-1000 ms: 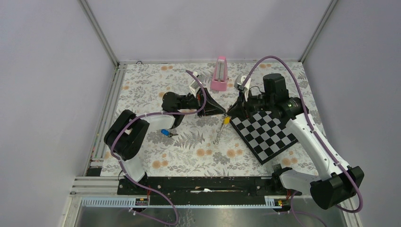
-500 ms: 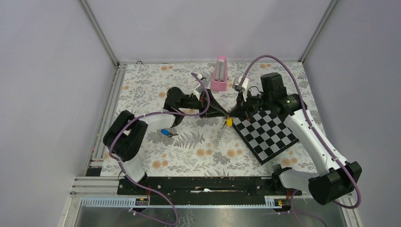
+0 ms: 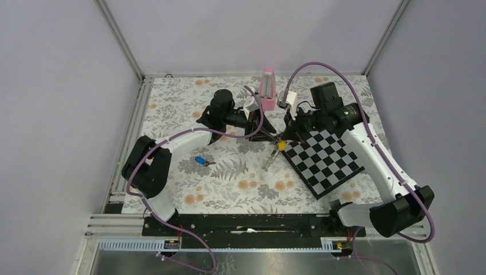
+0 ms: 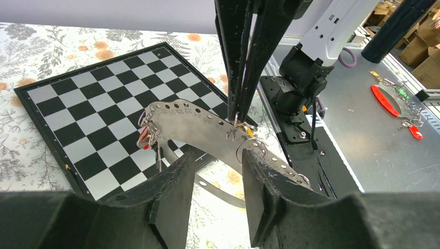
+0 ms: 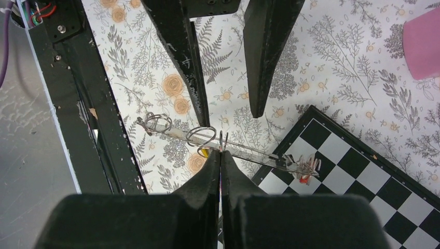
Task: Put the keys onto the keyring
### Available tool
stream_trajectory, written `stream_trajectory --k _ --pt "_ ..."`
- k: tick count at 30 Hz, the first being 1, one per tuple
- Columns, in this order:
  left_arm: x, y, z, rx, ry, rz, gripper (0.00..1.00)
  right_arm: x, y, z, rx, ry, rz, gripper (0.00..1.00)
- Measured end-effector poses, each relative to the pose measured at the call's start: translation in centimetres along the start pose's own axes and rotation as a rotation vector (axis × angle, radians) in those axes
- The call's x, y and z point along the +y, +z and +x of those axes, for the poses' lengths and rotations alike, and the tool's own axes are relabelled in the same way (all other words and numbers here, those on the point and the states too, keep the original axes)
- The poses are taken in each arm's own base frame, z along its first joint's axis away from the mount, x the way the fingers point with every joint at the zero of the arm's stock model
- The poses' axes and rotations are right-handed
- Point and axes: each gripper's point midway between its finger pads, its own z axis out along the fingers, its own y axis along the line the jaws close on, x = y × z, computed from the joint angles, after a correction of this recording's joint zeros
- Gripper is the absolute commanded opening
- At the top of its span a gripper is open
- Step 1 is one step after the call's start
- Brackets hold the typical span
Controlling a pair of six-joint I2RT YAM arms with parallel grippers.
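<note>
Keyring [image 4: 197,124] gripped by my right pincer [image 5: 220,153].
Nearest me the blue key [image 3: 200,160] lies on the counter [image 3: 229,183]; beyond, the right pincer is clamped on one of its rings, yellow key [image 3: 281,146] dangling, my left pincer [image 4: 218,155] gaping empty alongside.

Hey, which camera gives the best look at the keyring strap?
Left wrist: the keyring strap shows its flat face, holes and rings clearly. The right wrist sees it nearly edge-on; the top external shows only a tiny sliver.

A robotics lab cell: grey walls [image 3: 57,86] in aluminium framing [image 3: 120,40] (cardboard boxes [image 4: 423,57] stacked beyond) enclose the table [image 3: 172,103].
</note>
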Motion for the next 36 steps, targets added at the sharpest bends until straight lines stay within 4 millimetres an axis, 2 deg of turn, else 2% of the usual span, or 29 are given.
stream_trajectory --k 5,9,13,18,30,36 --pt "-0.7 0.5 0.4 0.012 -0.012 0.024 0.45 0.2 0.1 0.4 0.023 0.007 -0.004 0.0" --pt "-1.3 0.9 -0.7 -0.017 -0.002 0.047 0.44 0.2 0.1 0.4 0.024 0.006 -0.006 0.0" --pt "-1.8 1.1 -1.7 -0.046 0.009 0.065 0.37 0.2 0.1 0.4 0.023 0.005 -0.006 0.0" --pt "-2.1 1.1 -2.1 -0.059 0.015 0.077 0.35 0.2 0.1 0.3 0.021 0.004 -0.005 0.0" --pt "-1.6 1.2 -1.0 -0.044 -0.008 0.073 0.28 0.1 0.3 0.5 0.02 0.005 -0.006 0.0" --pt "-1.4 1.3 -0.6 -0.04 -0.011 0.072 0.15 0.1 0.4 0.6 0.018 0.01 -0.005 0.0"
